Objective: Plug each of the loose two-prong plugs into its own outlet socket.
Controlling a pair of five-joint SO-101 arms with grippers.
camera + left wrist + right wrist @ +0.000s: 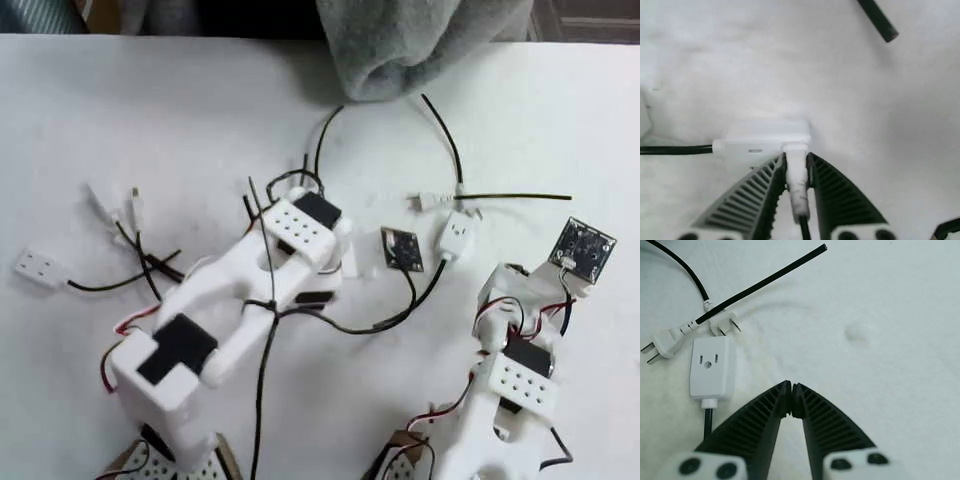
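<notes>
Ribbed grey fingers (765, 195) of the left gripper (796, 159) are clenched on a white plug (796, 185), one pad flat against each of its sides, with its dark cord running back between them. The plug's front end butts against a white socket block (765, 142) that lies on the table (880, 110). A black cable leaves one end of the block. The prongs are hidden, so how far they sit in the block cannot be told. The right gripper (791, 390) hangs just over the bare tabletop with its jaws pressed together, tips touching and nothing between them. Near it, off to one side, a three-slot outlet socket (712, 367) lies face up on its own black cord. A loose two-prong plug (664, 344) rests just beside that socket's far end, prongs pointing away from it, and a second plug (725, 324) lies touching or nearly touching the same end. A straight black cable (765, 282) runs from the first plug over the second and stops at a cut tip. From the high view, this socket (457, 235) and the two-prong plug (428, 202) lie between the two arms. Another socket strip (40, 268) lies near the table's left edge, with two more loose plugs (100, 200) near it. A grey cloth (420, 45) hangs over the far edge.
</notes>
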